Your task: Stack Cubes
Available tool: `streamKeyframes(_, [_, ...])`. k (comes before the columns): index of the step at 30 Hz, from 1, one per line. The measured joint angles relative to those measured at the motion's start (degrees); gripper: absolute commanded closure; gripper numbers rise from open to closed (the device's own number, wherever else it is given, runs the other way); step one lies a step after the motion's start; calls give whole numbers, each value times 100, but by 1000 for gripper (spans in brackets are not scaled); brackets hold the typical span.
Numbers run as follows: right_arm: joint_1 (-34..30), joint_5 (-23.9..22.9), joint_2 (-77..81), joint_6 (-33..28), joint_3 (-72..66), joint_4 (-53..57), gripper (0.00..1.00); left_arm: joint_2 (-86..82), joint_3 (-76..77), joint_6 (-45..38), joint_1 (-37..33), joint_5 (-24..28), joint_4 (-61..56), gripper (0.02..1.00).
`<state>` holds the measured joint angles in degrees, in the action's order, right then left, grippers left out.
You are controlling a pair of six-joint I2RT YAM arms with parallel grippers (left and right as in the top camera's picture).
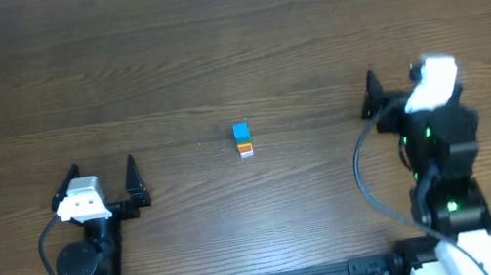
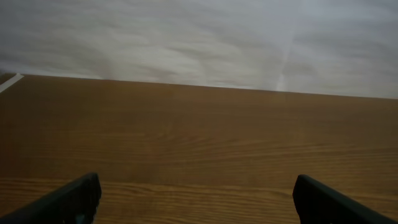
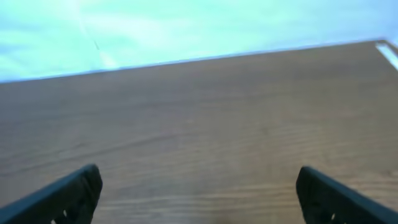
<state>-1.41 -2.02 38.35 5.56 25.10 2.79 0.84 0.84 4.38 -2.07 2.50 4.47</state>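
You had the stack (image 1: 243, 141) standing near the middle of the counter (image 1: 229, 31), between the two arms and well apart from both. From above, the blue cube (image 1: 242, 132) sat on top, with a strip of the orange cube (image 1: 245, 145) showing under it and a sliver of the white cube (image 1: 246, 152) lowest of all. The three were touching and lined up as one column; how squarely they sat on each other could not be told from that height.

Your left hand (image 1: 102, 166) was at the left side of the counter, near its own base, with its fingers (image 1: 132, 173) spread wide and nothing between them. In its wrist view the two finger tips sat at the far corners with bare wood between, and a pale wall (image 2: 199, 37) rose behind the counter's far edge.

Your right hand (image 3: 199, 194) was at the right side, a little farther up the counter than the left one. It was wide too, and held nothing: its wrist view showed both fingers (image 3: 59, 196) far apart over bare wood.
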Motion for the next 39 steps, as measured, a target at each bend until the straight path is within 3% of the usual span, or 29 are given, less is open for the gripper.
streamKeyframes(12, [0, 393, -2459, 0, -1513, -175, 9, 0, 0, 0, 0, 0, 0, 18])
streamKeyframes(32, [0, 474, -3709, -2, -2295, -435, 9, 0, 0, 0, 0, 0, 0, 20])
streamKeyframes(39, [0, 378, -3755, -4, -2437, -79, 9, 0, 0, 0, 0, 0, 0, 18])
